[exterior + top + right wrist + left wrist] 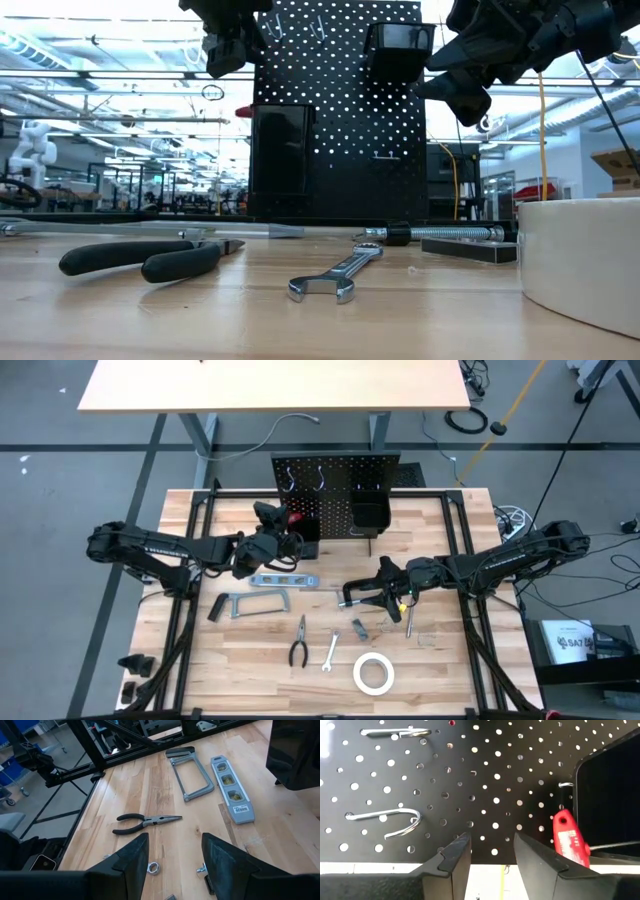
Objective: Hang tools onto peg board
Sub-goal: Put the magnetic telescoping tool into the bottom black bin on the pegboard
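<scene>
The left claw (487, 862) is held spread and empty just before the black upright perforated metal peg board (335, 495), beside a red-handled screwdriver (570, 840) already seated in a bin. The right claw (172, 865) is likewise parted and holds nothing, above the black C-clamp (362, 592) on the tan wooden tabletop (460, 660).

The remaining tools are judged rigid and hard, unlikely to be damaged. The grey hacksaw (255, 603) would probably be light and best taken by its frame; the silver level (231, 787) smooth, perhaps slippery, taken mid-length. The black-handled pliers (145, 823) offer grippy handles. The silver wrench (335, 278) lies thin and flat. The white tape roll (373, 673) could be pinched through its wall.

A label is seen on the level, but nothing legible.
</scene>
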`<state>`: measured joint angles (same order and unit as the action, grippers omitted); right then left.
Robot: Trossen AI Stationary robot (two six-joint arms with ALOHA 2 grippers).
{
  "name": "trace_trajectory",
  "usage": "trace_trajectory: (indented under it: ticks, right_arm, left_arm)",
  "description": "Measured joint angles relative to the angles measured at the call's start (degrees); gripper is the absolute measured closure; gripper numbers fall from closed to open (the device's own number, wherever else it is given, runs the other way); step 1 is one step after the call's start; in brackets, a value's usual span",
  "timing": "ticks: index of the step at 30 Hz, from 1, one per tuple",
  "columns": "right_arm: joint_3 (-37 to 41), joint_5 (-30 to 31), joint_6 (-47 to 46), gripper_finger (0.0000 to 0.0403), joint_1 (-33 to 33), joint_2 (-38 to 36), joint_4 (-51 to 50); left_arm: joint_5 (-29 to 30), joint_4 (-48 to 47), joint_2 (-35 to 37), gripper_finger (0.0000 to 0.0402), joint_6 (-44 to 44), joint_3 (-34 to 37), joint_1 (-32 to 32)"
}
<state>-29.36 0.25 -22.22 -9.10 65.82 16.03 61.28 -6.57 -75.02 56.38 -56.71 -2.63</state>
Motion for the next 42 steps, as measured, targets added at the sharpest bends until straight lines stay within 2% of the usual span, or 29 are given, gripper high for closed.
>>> trace_trajectory:
  ticks: [9,13,17,20,24,29,33,42]
  right_arm:
    - [0.00,-0.01,0.00,0.0227,0.00,0.01,0.00]
    - [0.00,-0.02,0.00,0.0227,0.00,0.00,-0.02]
    - [-0.02,-0.07,0.00,0.0227,0.00,0.01,-0.46]
    - [-0.02,-0.09,0.00,0.0227,0.00,0.01,-1.66]
    - [-0.02,-0.09,0.00,0.0227,0.00,0.01,-2.60]
    - [-0.02,-0.17,-1.11,0.0227,0.00,0.01,-5.75]
    - [-0.02,-0.23,-2.42,0.0227,0.00,0.01,-7.22]
    - [-0.02,-0.20,-2.60,0.0227,0.00,0.01,-7.06]
  left_arm:
    - [0.63,-0.53,0.02,0.0246,-0.11,0.00,0.00]
    - [0.27,-7.05,0.21,0.0246,-6.49,0.00,0.00]
    - [-7.44,-13.79,2.28,0.0250,-17.30,0.00,-0.21]
    - [-8.29,-15.39,4.26,0.0254,-21.54,0.00,-1.52]
    - [-10.90,-15.40,6.94,0.0256,-26.69,0.00,-4.16]
    - [-20.58,-15.44,8.04,0.0256,-35.75,0.00,-7.02]
    - [-25.83,-15.15,7.67,0.0256,-40.57,0.53,-9.39]
    - [-39.16,-11.13,7.26,0.0256,-50.05,6.36,-14.45]
